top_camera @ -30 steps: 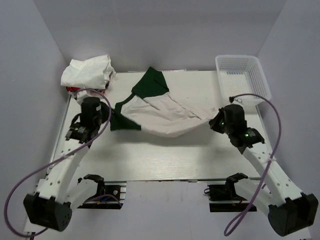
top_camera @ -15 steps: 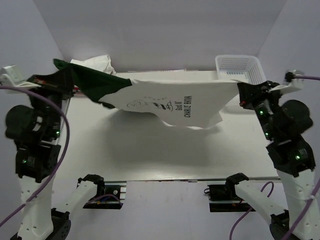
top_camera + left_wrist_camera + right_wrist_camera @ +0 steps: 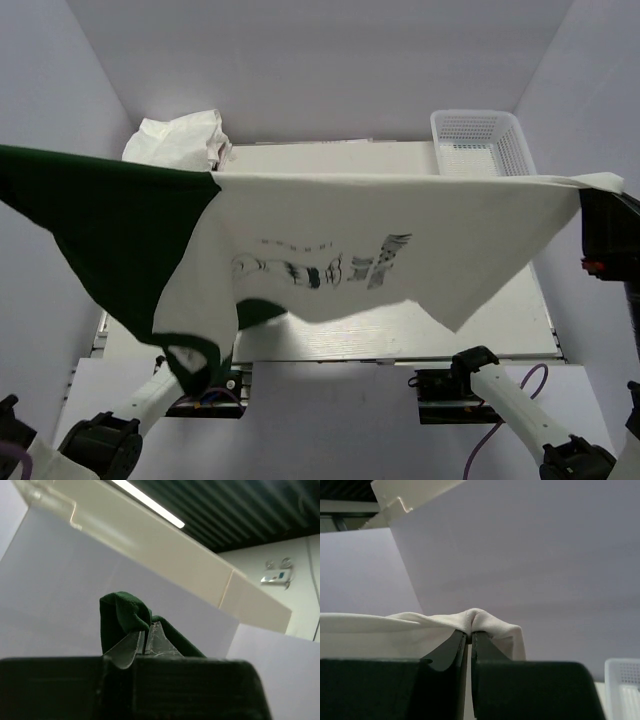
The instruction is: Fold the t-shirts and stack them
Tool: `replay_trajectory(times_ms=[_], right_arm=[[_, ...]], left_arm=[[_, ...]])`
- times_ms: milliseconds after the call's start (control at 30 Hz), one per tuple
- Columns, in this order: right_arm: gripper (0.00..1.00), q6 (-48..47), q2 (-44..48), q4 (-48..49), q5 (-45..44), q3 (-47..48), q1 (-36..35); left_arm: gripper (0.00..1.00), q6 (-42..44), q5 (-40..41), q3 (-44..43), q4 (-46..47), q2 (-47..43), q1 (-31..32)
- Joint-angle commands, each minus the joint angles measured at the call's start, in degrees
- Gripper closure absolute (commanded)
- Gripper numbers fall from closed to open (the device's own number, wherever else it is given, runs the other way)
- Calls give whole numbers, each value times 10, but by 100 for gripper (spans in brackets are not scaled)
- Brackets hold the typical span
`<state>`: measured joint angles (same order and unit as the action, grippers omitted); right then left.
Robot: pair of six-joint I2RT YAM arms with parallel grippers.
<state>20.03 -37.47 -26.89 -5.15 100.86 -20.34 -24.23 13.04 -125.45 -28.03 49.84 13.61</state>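
Fingers: left gripper (image 3: 144, 636) pinched tight on dark green sleeve (image 3: 122, 612) | right gripper (image 3: 470, 632) pinched tight on off-white edge | large t-shirt (image 3: 400, 230) spread in air between both, above table (image 3: 500, 310), print showing | white shirt pile (image 3: 175, 140) at far-left corner | basket (image 3: 480, 140) at far-right corner

Pale lavender walls (image 3: 320, 60) enclosed the white counter (image 3: 500, 320) on its far, left and right edges; overhead, a fluorescent strip light (image 3: 147, 502) glowed against a dark slatted ceiling (image 3: 240, 510).

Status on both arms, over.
Left end effector, right end effector shut on large off-white t-shirt with dark green sleeve. Spread high. Nothing visibly snagging.
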Motion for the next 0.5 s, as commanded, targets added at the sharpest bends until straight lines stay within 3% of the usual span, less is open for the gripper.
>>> replay_trajectory(times_ms=[0,233,367,467], right_arm=[[100,-31,-6,11,-36,18,3],[100,-31,-52,62,-97,-73,0],[100,-17,-133,82,-152,-149,3],[100,2,-224,105,-154,-210,5]], left_arm=[[100,30,19,-26,24,28,-4],[100,37,-4,16,72,140,1],[100,52,63,42,66,247,1],[100,60,105,142,118,312,-6]])
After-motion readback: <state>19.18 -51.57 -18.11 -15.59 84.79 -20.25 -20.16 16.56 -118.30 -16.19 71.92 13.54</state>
